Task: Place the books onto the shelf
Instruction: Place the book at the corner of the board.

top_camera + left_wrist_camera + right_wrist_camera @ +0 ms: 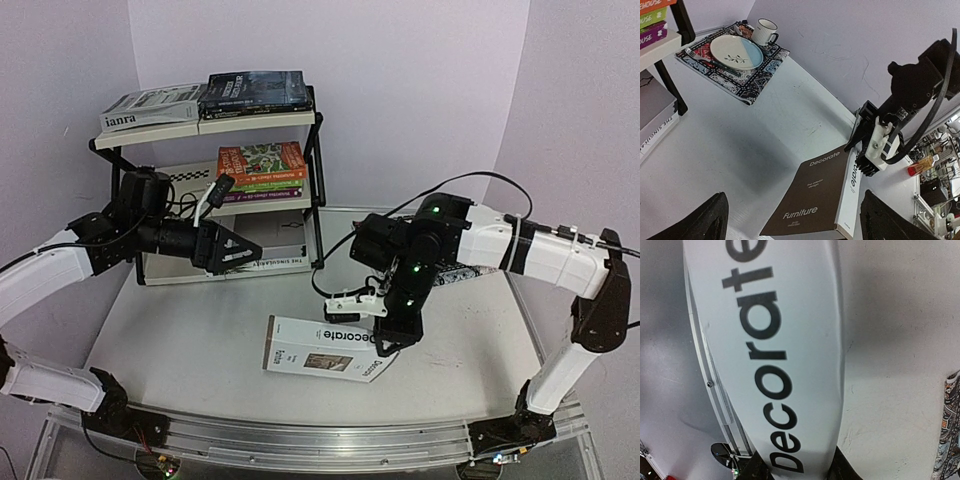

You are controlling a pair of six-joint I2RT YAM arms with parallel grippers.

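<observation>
- Decorate book [325,350]: only book seen off shelf [318,160]. Appears tilted up on edge on counter [180,340], in front of shelf, well apart from it.
- Right tool [385,342]: clenched on spine end of Decorate book.
- Shelf top tier: white book [150,108], dark novels [255,92].
- Shelf middle tier: orange/green/purple stack [262,170].
- Shelf bottom tier: large flat books [270,255].
- Left tool [238,252]: just beside shelf bottom tier, released, nothing between jaws.
- Judgement: task nearly complete. One book left to lift, carry to shelf, set on tier.
</observation>
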